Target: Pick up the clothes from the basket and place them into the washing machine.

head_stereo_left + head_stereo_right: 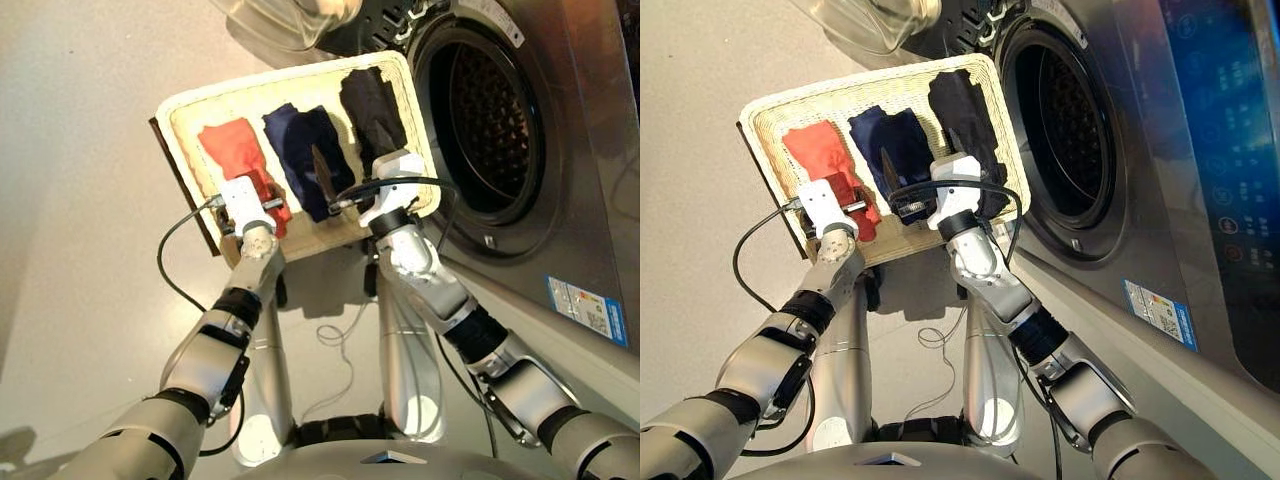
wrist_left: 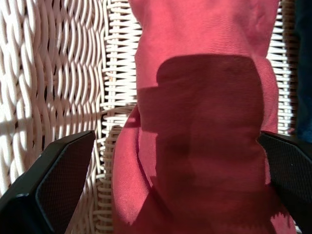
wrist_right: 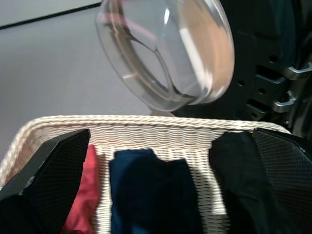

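Observation:
The cream wicker basket [image 1: 190, 100] holds three garments side by side: orange-red [image 1: 235, 148], navy blue [image 1: 300, 145] and black [image 1: 372, 105]. My left gripper [image 2: 175, 139] is open, low over the near end of the orange-red garment [image 2: 204, 73], one finger on each side of it. My right gripper [image 3: 170, 132] is open and empty above the basket's near edge, by the navy garment [image 3: 146, 195] and facing the far rim. The washing machine [image 1: 560, 180] stands just right of the basket, its dark drum [image 1: 490, 120] uncovered and its glass door [image 3: 165, 53] swung open behind the basket.
The basket rests on a dark-edged board [image 1: 180, 185] raised off the grey floor. Loose cables [image 1: 335, 335] trail beneath my arms. The washer's front panel with a blue sticker [image 1: 590, 310] runs close along my right arm.

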You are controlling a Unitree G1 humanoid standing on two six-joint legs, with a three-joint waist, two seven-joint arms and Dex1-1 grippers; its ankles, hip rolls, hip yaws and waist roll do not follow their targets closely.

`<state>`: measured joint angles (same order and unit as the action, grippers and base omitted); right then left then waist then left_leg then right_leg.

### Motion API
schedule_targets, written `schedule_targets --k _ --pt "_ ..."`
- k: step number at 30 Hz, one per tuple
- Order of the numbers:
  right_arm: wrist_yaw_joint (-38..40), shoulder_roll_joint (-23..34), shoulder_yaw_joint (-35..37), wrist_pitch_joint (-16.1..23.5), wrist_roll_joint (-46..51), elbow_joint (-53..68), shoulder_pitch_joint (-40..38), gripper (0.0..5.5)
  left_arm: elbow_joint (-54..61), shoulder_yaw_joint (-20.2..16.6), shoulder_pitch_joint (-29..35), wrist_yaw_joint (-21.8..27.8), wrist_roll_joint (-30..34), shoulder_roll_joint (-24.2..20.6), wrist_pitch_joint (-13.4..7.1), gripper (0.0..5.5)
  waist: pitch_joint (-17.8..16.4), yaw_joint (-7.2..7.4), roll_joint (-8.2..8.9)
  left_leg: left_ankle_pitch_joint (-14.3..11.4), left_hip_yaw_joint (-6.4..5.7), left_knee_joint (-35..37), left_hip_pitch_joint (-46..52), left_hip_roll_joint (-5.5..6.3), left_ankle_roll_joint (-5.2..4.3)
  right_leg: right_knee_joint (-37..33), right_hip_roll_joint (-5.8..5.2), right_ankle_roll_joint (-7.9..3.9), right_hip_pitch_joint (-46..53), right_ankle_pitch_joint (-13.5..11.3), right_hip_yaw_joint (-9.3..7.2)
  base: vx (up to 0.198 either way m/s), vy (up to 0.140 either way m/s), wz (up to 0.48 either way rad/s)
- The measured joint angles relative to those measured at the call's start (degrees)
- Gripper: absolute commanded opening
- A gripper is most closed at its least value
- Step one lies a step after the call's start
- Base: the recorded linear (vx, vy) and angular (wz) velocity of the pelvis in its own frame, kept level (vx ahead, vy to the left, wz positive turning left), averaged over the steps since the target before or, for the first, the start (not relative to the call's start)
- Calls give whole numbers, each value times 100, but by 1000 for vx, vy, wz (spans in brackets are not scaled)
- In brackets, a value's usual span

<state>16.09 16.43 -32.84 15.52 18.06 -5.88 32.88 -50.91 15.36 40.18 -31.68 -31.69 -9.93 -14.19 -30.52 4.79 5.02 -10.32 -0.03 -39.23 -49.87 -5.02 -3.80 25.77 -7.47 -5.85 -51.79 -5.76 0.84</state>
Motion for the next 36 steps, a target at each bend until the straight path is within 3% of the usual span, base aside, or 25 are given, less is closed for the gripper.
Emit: schedule_targets --k 10,13,14,15,18,22,23,25,26,27,28,29,31,32,36 --pt "64 8 90 35 -84 -1 82 550 -589 -54 461 196 -53 -226 -40 550 10 157 55 -127 22 -449 -520 -33 40 306 15 -29 -497 55 72 0 0 0" --pt "-48 8 84 131 -43 18 85 550 -626 -133 584 289 -158 -260 -62 550 18 154 109 -174 6 -507 -636 -71 14 337 20 -101 -631 112 67 86 -4 -113" --pt "-88 1 61 132 43 40 63 550 -618 -151 582 340 -200 -281 -75 550 21 154 127 -162 15 -543 -666 -89 48 551 21 -79 -700 195 62 0 0 0" --pt "-131 0 44 133 128 54 16 550 -639 -152 570 421 -246 -290 -73 550 18 153 160 -212 3 -678 -676 -74 8 848 30 -6 -759 306 83 0 0 0" --pt "-225 13 -2 145 299 154 62 550 -651 -178 548 451 -344 -397 -157 550 35 137 211 -274 -98 -787 -742 -97 -74 931 108 41 -853 359 68 -6 2 -74" --pt "-259 79 9 242 430 250 77 550 -566 -270 558 449 -434 -474 -262 550 49 147 228 -298 -185 -791 -853 -116 -73 884 93 -22 -976 396 -38 -34 4 -218" --pt "-264 88 36 242 456 255 34 550 -563 -258 566 463 -434 -463 -285 550 50 165 235 -317 -196 -881 -889 -76 -104 1020 67 -26 -1042 455 -7 -10 11 175" --pt "-308 79 1 242 513 273 -19 550 -570 -229 583 522 -435 -498 -287 550 74 136 262 -331 -281 -894 -928 -57 -137 1030 84 13 -1064 427 -30 -5 5 94" --pt "-332 79 -20 241 534 279 14 550 -559 -235 594 518 -435 -539 -300 550 74 133 267 -336 -337 -846 -945 -68 -141 910 95 -10 -1059 440 -84 -7 2 -271" --pt "-356 87 -15 241 547 290 60 550 -538 -267 589 508 -438 -543 -306 550 74 95 266 -311 -339 -772 -943 -118 -93 955 113 -130 -1084 556 -115 -6 -1 -201" --pt "-362 107 10 245 553 392 -23 550 -541 -261 584 514 -450 -570 -309 507 84 114 274 -271 -265 -817 -971 -154 -43 1672 94 -53 -1137 796 -52 0 0 0" --pt "-376 99 17 242 582 433 -56 550 -533 -217 575 520 -448 -573 -319 358 77 144 276 -295 -259 -881 -987 -150 -102 1893 64 130 -1089 1134 -4 -99 9 256" --pt "-405 81 -3 245 593 446 -50 550 -528 -208 575 575 -475 -617 -325 71 84 119 288 -247 -330 -878 -1007 -127 -145 1882 113 181 -1105 1104 -60 -53 14 -17" --pt "-408 88 -2 254 595 452 -10 550 -502 -195 603 590 -482 -645 -327 0 87 129 299 -201 -315 -821 -1023 -135 -210 1863 109 184 -1156 1075 -48 0 0 0" --pt "-428 102 -23 243 714 433 56 550 -487 -14 685 612 -482 -605 -327 0 80 143 302 -143 -305 -753 -1034 -160 -252 1797 99 175 -1186 980 -59 0 0 0"
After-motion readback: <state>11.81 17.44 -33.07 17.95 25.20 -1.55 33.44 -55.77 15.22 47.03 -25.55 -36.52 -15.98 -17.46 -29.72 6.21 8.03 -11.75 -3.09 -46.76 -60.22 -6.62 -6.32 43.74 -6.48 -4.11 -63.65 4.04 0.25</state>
